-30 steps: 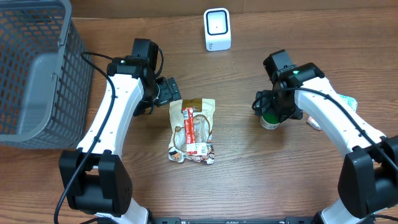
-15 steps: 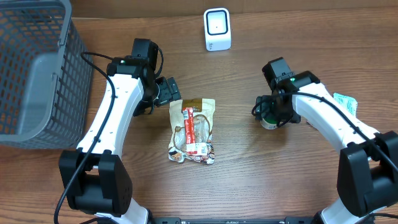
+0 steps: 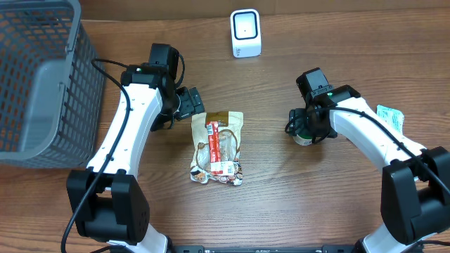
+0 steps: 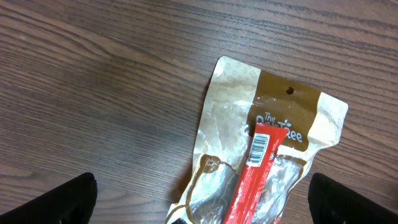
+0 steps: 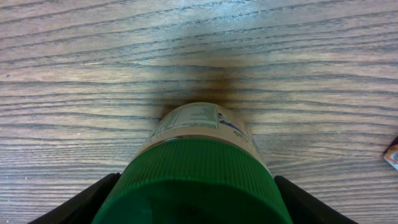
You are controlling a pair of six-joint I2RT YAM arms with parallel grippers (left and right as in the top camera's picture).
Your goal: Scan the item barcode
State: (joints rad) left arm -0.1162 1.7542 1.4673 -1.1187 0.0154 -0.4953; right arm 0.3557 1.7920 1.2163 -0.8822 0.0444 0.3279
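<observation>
A jar with a green ribbed lid (image 3: 303,138) (image 5: 199,168) stands upright on the wooden table, right of centre. My right gripper (image 3: 306,128) (image 5: 198,202) is lowered over it, a finger close on each side of the lid, jaws open. Whether the fingers touch the lid is hidden by the lid itself. A tan snack pouch (image 3: 219,146) (image 4: 273,118) with a red strip lies flat at centre, a barcode (image 4: 262,148) showing on the strip. My left gripper (image 3: 191,105) (image 4: 202,205) hovers wide open over the pouch's top end. The white scanner (image 3: 245,33) stands at the back.
A grey wire basket (image 3: 35,77) fills the far left. A small flat packet (image 3: 391,117) lies right of the right arm; its corner (image 5: 392,153) shows at the edge of the right wrist view.
My right gripper has moved down over the jar and its fingers have drawn in toward the lid. The left arm and the pouch have not moved.
</observation>
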